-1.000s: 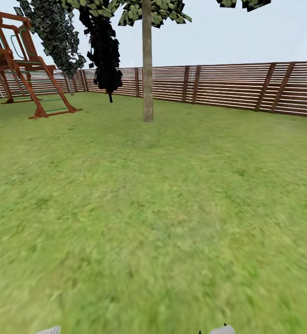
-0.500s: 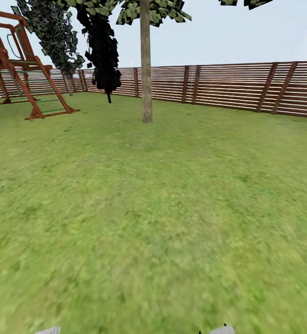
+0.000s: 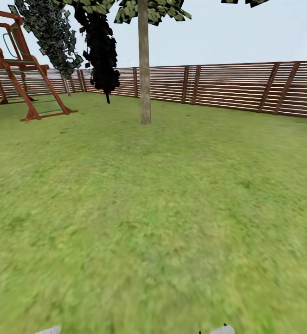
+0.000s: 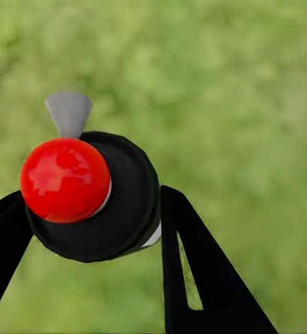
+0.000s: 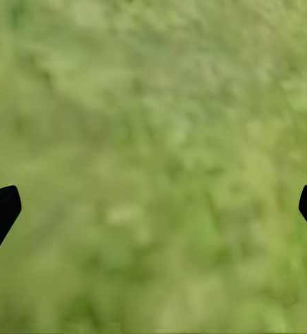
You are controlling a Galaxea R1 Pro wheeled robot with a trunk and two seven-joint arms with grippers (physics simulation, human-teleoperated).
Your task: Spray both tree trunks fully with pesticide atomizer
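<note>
One pincer [image 4: 90, 278] grips the atomizer [image 4: 97, 198] — red top facing the camera — the other [image 5: 153, 209] splayed.

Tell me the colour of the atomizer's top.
Bright red, on the dark pesticide atomizer held in the left gripper; clearest in the left wrist view.

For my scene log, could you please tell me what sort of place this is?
A fenced back garden, most likely: a wide green lawn, a brown horizontal-slat wooden fence, a pale-trunked tree, and a red wooden play frame in the corner.
</note>
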